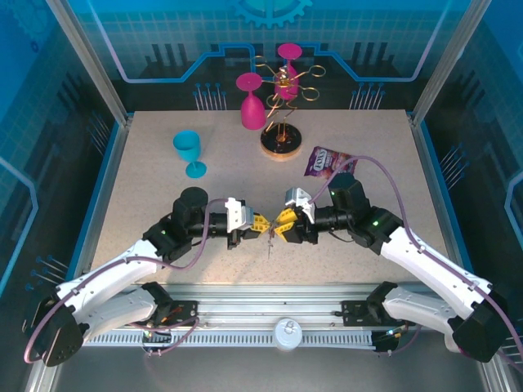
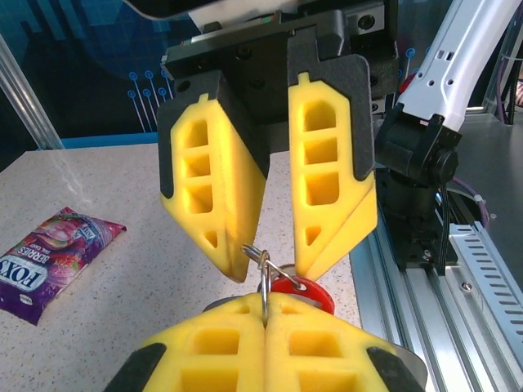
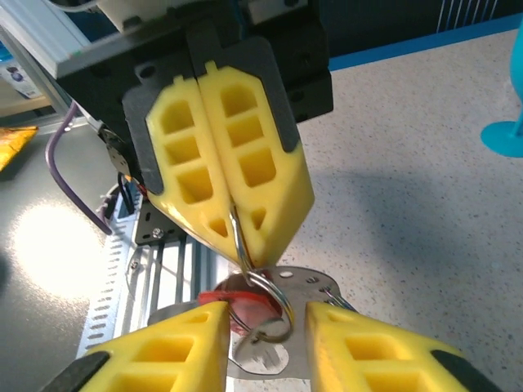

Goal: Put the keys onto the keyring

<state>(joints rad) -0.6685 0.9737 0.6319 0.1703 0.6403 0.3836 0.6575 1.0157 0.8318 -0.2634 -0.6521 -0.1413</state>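
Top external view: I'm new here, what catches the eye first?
The left gripper and right gripper meet tip to tip at the table's near centre, the left shut on a silver ring with a red tag. Behind, pink cups sit on a gold rack.

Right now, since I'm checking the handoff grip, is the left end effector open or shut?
Shut. The left end effector has its yellow fingers pressed together, no gap, pinching a thin silver ring.

Speckled beige tabletop (image 1: 147, 204) inside blue circuit-patterned walls (image 1: 163, 33), aluminium posts (image 1: 90, 61) at the corners.
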